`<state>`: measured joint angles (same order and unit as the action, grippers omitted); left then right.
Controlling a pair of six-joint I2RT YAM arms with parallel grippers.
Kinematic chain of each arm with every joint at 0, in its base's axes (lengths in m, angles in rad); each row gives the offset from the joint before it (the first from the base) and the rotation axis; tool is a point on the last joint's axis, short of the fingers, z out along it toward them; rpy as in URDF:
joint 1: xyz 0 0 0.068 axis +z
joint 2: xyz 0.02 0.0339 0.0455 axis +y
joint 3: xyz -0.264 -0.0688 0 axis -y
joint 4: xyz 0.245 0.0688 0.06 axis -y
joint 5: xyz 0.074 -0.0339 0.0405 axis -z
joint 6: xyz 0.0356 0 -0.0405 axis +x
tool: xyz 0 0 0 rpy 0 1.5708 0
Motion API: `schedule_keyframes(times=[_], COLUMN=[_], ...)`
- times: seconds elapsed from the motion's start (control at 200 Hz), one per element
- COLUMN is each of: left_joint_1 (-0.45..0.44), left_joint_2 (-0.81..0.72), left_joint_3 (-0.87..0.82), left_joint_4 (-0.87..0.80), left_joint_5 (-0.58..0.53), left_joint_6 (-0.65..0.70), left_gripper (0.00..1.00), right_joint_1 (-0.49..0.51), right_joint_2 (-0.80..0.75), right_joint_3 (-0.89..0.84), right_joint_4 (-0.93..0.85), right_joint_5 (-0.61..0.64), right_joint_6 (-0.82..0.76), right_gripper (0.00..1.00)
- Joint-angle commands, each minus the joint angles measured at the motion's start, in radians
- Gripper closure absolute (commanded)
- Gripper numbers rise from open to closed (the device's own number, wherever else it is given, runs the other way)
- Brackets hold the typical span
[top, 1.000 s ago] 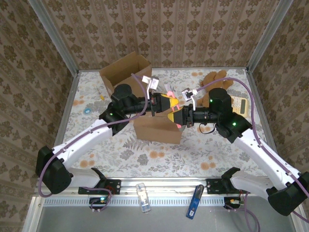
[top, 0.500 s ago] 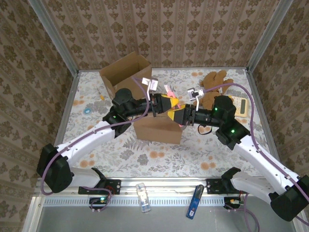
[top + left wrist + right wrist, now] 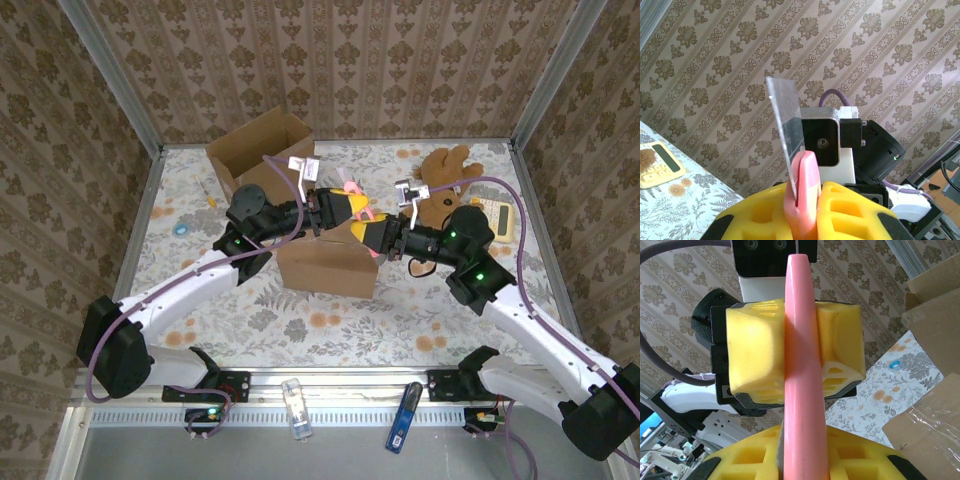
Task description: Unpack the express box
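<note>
Item: express box [image 3: 325, 268], a closed brown cardboard carton, mid-table, directly below the two grippers. Left arm: reaches from the near-left base diagonally to the table's centre, wrist roughly level and pointing right. The left gripper [image 3: 350, 207] has its yellow fingers [image 3: 765, 215] closed on the pink cutter [image 3: 802, 192]. A pale flat blade [image 3: 785, 120] rises tilted from the cutter's handle in the left wrist view. Right arm: reaches from the near-right base, elbow out to the right, wrist pointing left to meet the other. The right gripper [image 3: 377, 233] is likewise clamped on the same pink cutter, face to face with the left one in the right wrist view. Also on the table: open carton [image 3: 262, 150] at the far left, brown plush toy [image 3: 445, 172] and calculator [image 3: 497, 218] at the far right.
</note>
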<state>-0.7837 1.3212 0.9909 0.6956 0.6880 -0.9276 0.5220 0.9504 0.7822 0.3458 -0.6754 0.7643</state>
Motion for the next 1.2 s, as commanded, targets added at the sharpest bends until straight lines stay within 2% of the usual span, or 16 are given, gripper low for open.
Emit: schedule_keyframes(times=[0.0,0.035,0.125,0.155,0.225,0.24,0.275,0.38,0.455,0.53,0.575,0.635,0.725,0.815,0.995,1.195], left_joint_1=[0.01,0.013,0.028,0.038,0.061,0.066,0.08,0.102,0.113,0.128,0.132,0.132,0.132,0.132,0.121,0.118], left_joint_2=[-0.003,-0.006,-0.03,-0.044,-0.092,-0.104,-0.136,-0.211,-0.21,-0.163,-0.128,-0.089,-0.05,-0.019,0.021,-0.009], left_joint_3=[-0.017,-0.019,-0.021,-0.022,-0.015,-0.013,-0.004,0.099,0.215,0.316,0.358,0.376,0.346,0.295,0.189,0.016], left_joint_4=[0.038,0.03,-0.013,-0.038,-0.148,-0.18,-0.266,-0.683,-1.031,-1.327,-1.459,-1.554,-1.568,-1.501,-1.293,-1.008], left_joint_5=[-0.038,-0.038,-0.038,-0.038,-0.038,-0.067,-0.09,-0.225,-0.392,-0.542,-0.624,-0.704,-0.774,-0.796,-0.814,-0.809], left_joint_6=[0.032,0.036,0.054,0.065,0.108,0.119,0.157,0.297,0.365,0.375,0.371,0.364,0.335,0.314,0.317,0.321], left_gripper=[1.0,0.89,0.54,0.46,0.21,0.16,0.1,0.09,0.11,0.13,0.15,0.15,0.14,0.11,0.05,0.0], right_joint_1=[0.009,0.009,0.009,0.009,0.007,0.007,0.006,-0.002,-0.013,-0.028,-0.037,-0.047,-0.062,-0.073,-0.088,-0.093], right_joint_2=[-0.035,-0.043,-0.075,-0.09,-0.125,-0.134,-0.152,-0.203,-0.222,-0.231,-0.236,-0.247,-0.273,-0.296,-0.31,-0.311], right_joint_3=[-0.01,-0.013,-0.006,0.0,0.019,0.025,0.039,0.08,0.115,0.142,0.15,0.147,0.126,0.1,0.076,0.031], right_joint_4=[0.064,0.056,-0.016,-0.059,-0.176,-0.207,-0.289,-0.499,-0.653,-0.79,-0.847,-0.91,-0.947,-0.946,-0.946,-0.908], right_joint_5=[0.101,0.126,0.183,0.202,0.252,0.264,0.29,0.354,0.388,0.401,0.396,0.394,0.383,0.369,0.34,0.314], right_joint_6=[0.038,0.039,0.024,0.014,-0.018,-0.024,-0.041,-0.075,-0.092,-0.111,-0.119,-0.125,-0.126,-0.126,-0.139,-0.131], right_gripper=[1.0,1.0,1.0,1.0,1.0,1.0,1.0,1.0,1.0,1.0,1.0,1.0,1.0,1.0,1.0,1.0])
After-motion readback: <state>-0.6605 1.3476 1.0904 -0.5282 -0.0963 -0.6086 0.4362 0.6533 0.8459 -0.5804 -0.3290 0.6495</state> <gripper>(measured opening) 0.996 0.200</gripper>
